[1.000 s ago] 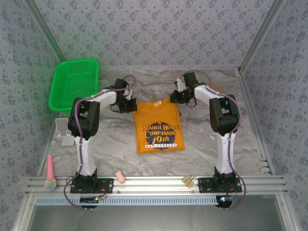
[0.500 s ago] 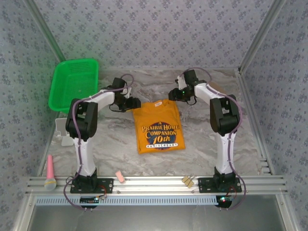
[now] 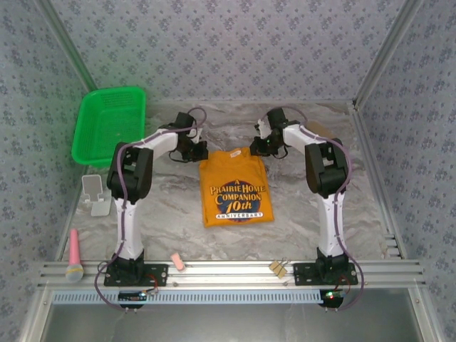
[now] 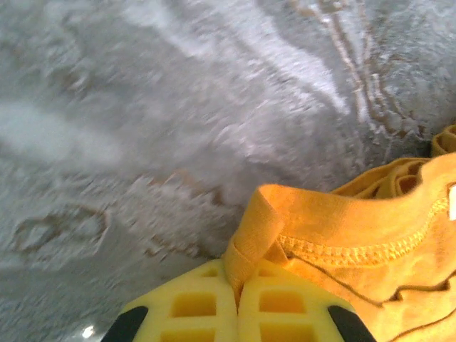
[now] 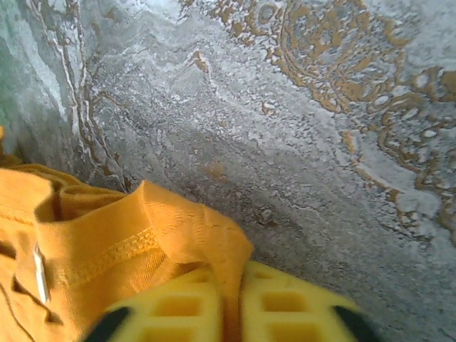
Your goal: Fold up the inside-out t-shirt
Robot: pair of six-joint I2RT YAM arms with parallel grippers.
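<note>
T-shirt [image 3: 235,189] flat on table, right of green basket [image 3: 108,132], print up, folded to narrow rectangle

Left gripper [image 4: 237,299] clamped on shirt's far corner nearer basket, fabric fold pinched between yellow fingers [image 4: 192,306]

Right gripper [image 5: 228,299] at far corner away from basket; fold seems pinched likewise, view blurred there

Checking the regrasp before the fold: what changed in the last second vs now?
Both claws edged inward along the far edge of the t-shirt and took hold. The left claw is now shut on a pinch of fabric at its far-left corner, and the right claw on the far-right corner. The t-shirt lies where it was, print up. The green basket has not moved.
</note>
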